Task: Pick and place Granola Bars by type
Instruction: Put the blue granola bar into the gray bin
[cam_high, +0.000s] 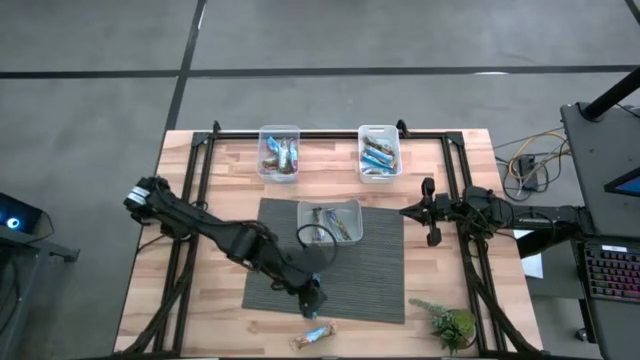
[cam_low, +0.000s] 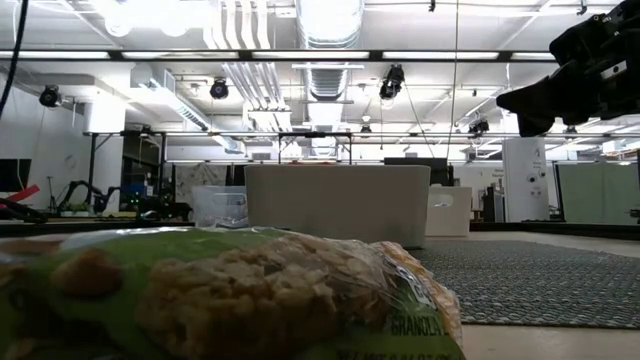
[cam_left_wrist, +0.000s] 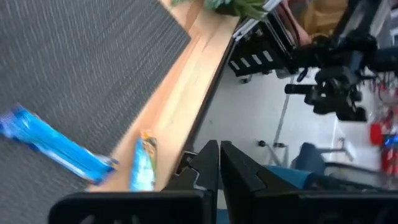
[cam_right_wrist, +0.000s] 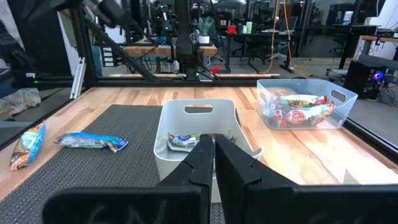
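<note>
Right now I have the left gripper (cam_high: 314, 297) out over the near edge of the grey mat (cam_high: 380, 270), fingers pressed together with nothing between them. From its wrist camera the closed fingers (cam_left_wrist: 219, 163) hang past the table (cam_left_wrist: 186, 106) edge, and two bars lie close by: a blue bar (cam_left_wrist: 53, 144) on the mat and a second bar (cam_left_wrist: 143, 163) on the bare wood just beside the mat's edge. In the overhead view I can pick out one bar (cam_high: 316, 335) on the wood near the front edge, just in front of the left gripper; the blue one I cannot separate from the arm there.

My right gripper (cam_high: 431, 211) waits at the right side of the table, level with the middle tub (cam_high: 352, 207), also closed and empty. Its camera looks over the shut fingers (cam_right_wrist: 211, 158) into that white tub (cam_right_wrist: 198, 112), where at least one wrapped bar (cam_right_wrist: 184, 142) lies at the bottom. To the left of it I see the blue bar (cam_right_wrist: 91, 141) on the mat and the other one (cam_right_wrist: 27, 145) at the mat's left edge.

Two clear tubs sit at the back of the table. The left tub (cam_high: 279, 153) holds several bars, blue among them; the right tub (cam_high: 379, 153) holds several more. From the right wrist one of these tubs (cam_right_wrist: 308, 107) shows red-and-tan wrappers inside.

A small plant (cam_high: 450, 322) stands on the front right corner. The low camera is blocked in its lower part by a granola wrapper (cam_low: 220, 295) lying right against it, with the white tub (cam_low: 338, 203) behind.
</note>
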